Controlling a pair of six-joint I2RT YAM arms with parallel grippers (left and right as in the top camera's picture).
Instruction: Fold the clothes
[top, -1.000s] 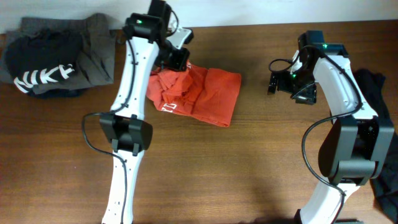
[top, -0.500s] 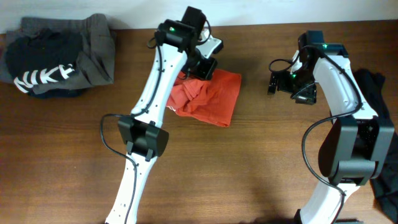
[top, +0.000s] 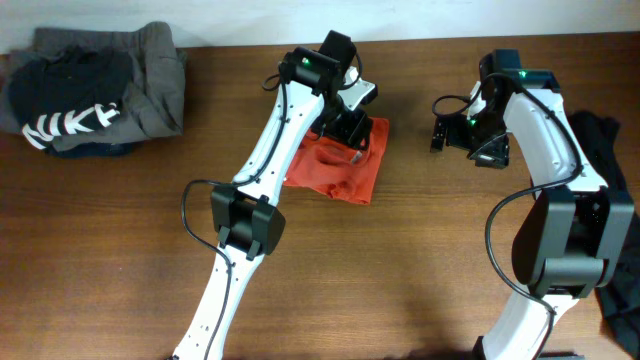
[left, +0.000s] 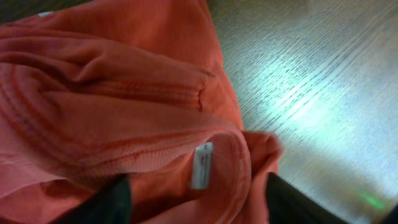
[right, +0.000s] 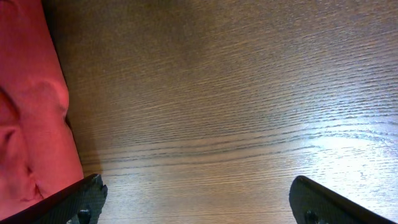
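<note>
Overhead view, left to right: a pile of dark and grey garments (top: 90, 90) lies at the upper left of the tabletop (top: 400, 270). The red-orange shirt (top: 338, 170) lies bunched at upper centre. The left hand (top: 352, 135) is directly over its upper right part.

In the left wrist view, the fingers (left: 112, 202) stand well apart. The collar and its white neck label (left: 201, 165) lie between them, and nothing appears pinched.

The right hand (top: 440, 130) hovers over bare wood to the right of the shirt. It is fully open and holds nothing. A dark garment (top: 605, 140) lies at the right edge of the frame.

Judgement: you are between grips, partway through a fold of the shirt. The shirt is compact but wrinkled and not squared.

Next move:
1. Lift the left hand clear without dragging the collar.
2. Choose a free edge.
3. Bring the right hand in to the shirt's right edge to share the fold.
</note>
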